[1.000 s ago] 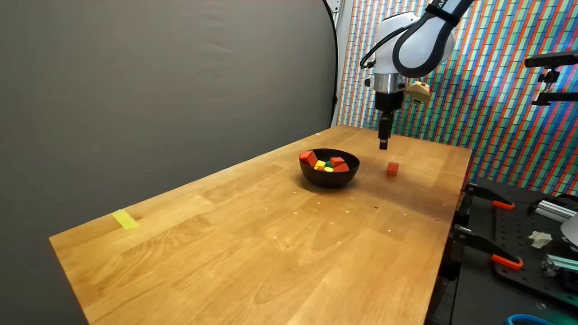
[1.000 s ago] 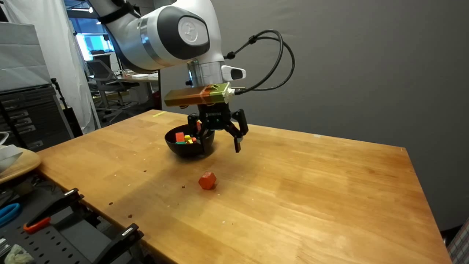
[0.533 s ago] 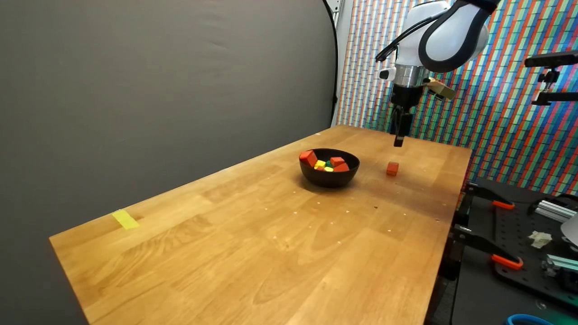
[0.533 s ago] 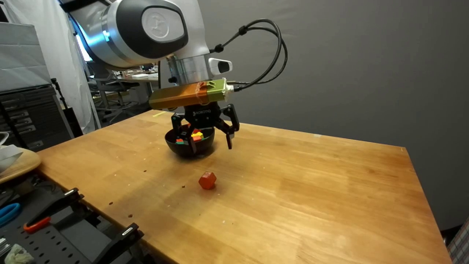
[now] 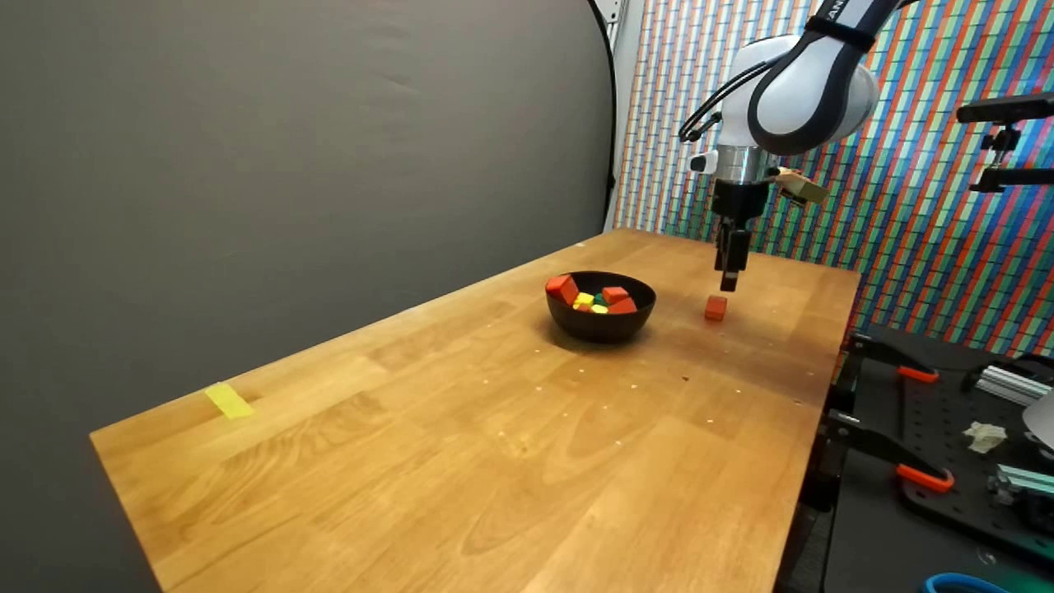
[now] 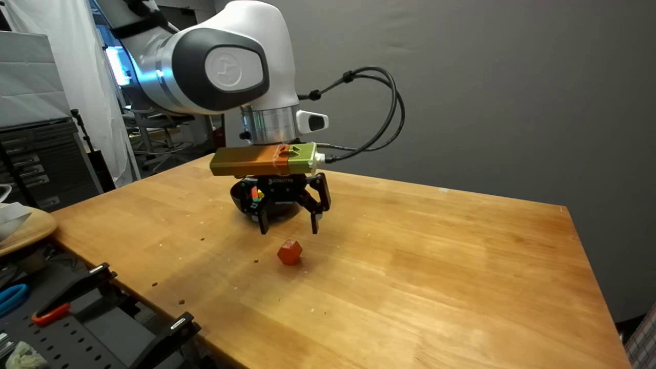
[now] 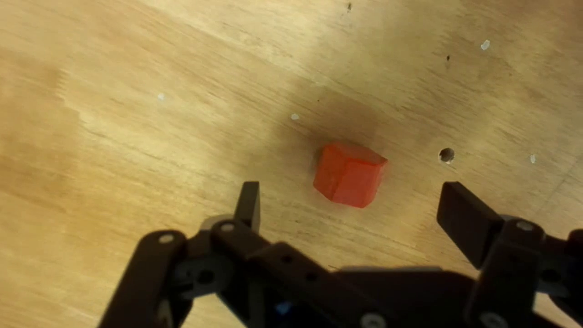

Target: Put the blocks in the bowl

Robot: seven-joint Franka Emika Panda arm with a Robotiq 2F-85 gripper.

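Observation:
On the wooden table (image 5: 494, 428) lies a lone red block (image 5: 715, 308), which the other exterior angle also shows as a red block (image 6: 290, 252). My gripper (image 6: 289, 230) hangs open above it, pointing down and touching nothing. In the wrist view the red block (image 7: 350, 177) appears centred in the gap of my open gripper (image 7: 350, 187), below the fingertips. The black bowl (image 5: 601, 328) stands beside this spot, holding several blocks, among them a large red block (image 5: 562, 288) at its rim and a yellow block (image 5: 584, 299). My gripper partly hides the bowl (image 6: 237, 197) in an exterior view.
A yellow tape strip (image 5: 229, 400) is stuck near the table's far corner. Black clamps with orange handles, such as this clamp (image 5: 893, 453), sit along one table edge. A round wooden board (image 6: 25, 230) stands beside the table. A cable loop (image 6: 394, 107) sticks out from the wrist.
My gripper has moved sideways from near the bowl to over the lone red block, then come down closer to it. It has stayed open. Bowl and blocks have not moved.

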